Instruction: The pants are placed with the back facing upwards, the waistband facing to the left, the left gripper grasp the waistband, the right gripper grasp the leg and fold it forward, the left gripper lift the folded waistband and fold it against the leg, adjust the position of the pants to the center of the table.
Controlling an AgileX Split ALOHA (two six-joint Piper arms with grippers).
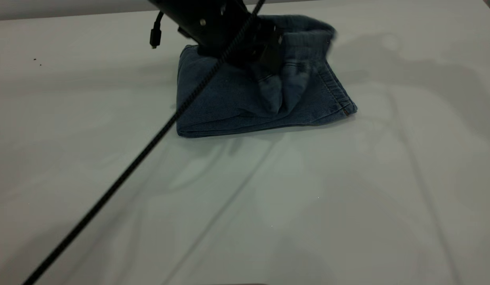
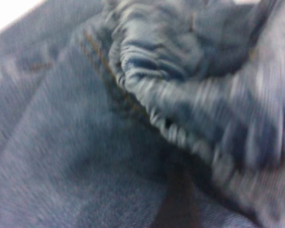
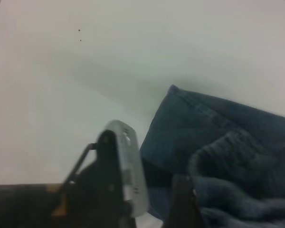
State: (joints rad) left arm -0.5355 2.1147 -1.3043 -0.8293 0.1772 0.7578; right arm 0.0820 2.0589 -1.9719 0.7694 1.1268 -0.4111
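The pants (image 1: 229,99) lie folded into a thick blue denim bundle at the far middle of the table (image 1: 268,206). The ruched waistband (image 1: 308,43) runs over the bundle's top and down its right edge. My left gripper (image 1: 268,65) comes down from the far side and is shut on the waistband (image 2: 199,137), and cloth puckers up towards it. One dark finger (image 2: 175,204) shows against the denim. My right gripper (image 3: 152,199) is out of the exterior view. It hovers open just off the pants (image 3: 213,128). The leg is hidden inside the fold.
A black braided cable (image 1: 122,178) slants from the left arm across the table to the near left corner. A small plug (image 1: 154,37) dangles beside the arm. Two dark specks (image 1: 37,60) mark the far left of the table.
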